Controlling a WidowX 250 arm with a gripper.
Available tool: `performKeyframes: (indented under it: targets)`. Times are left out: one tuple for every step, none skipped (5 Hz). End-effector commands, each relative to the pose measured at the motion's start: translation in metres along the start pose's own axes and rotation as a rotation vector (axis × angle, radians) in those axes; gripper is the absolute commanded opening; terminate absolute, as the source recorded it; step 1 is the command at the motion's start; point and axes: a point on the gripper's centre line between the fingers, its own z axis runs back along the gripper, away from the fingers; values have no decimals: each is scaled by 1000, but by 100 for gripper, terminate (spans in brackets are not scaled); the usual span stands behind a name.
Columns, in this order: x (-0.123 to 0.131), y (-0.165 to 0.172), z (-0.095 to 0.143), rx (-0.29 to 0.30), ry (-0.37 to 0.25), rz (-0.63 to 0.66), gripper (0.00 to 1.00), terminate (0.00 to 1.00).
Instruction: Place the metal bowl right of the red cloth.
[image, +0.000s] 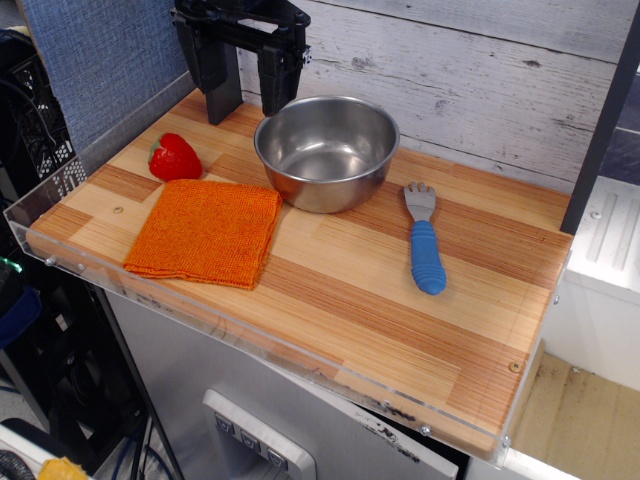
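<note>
Metal bowl (326, 151) sits just right of red cloth (206, 231); gripper (248, 85) apparently spread apart, empty.

The folded cloth (207, 232) lies on the wooden worktop (400, 320) near its front-left corner. Behind the cloth, by the left edge, sits a toy strawberry (174, 157), just apart from it. The metal bowl (326, 151) stands upright toward the back edge, behind and right of the cloth, its base just beside the cloth's back-right corner. A fork (425, 240) lies right of the bowl, tines toward the back edge. The gripper (243, 75) hangs at the back-left corner, just behind the bowl's rim.
</note>
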Motion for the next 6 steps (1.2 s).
performKeyframes:
  targets:
    - [0, 0, 0, 0, 0, 0, 100, 0]
    - [20, -18, -23, 21, 47, -70, 100, 0]
    - [36, -40, -41, 60, 46, -119, 100, 0]
    - [49, -60, -43, 85, 8, -169, 100, 0]
    - [57, -71, -54, 95, -8, -179, 100, 0]
    - [59, -70, -70, 95, 18, -178, 100, 0]
